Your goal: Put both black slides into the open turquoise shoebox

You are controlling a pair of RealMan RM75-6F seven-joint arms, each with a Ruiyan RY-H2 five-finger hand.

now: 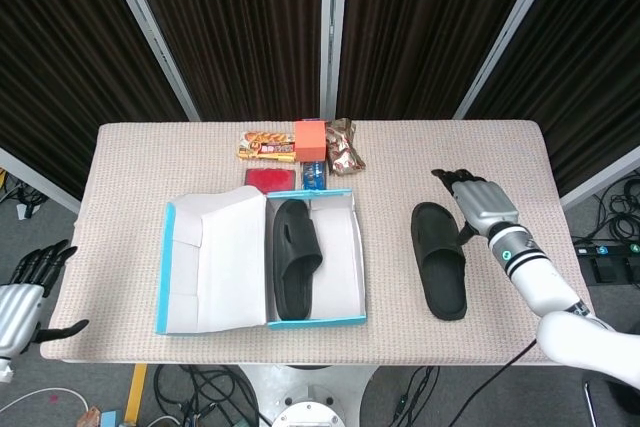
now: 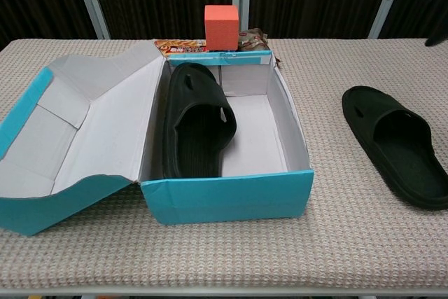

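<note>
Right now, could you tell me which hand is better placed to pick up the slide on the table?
The right hand: it hovers open beside the loose slide. The left hand hangs off the table's far-left edge, with the shoebox between.

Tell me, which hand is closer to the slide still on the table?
Right. The right hand hovers beside that slide; the left hand hangs off the table's left edge.

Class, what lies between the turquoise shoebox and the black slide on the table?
Only bare woven tablecloth, shown in both views, separates turquoise shoebox from black slide.
</note>
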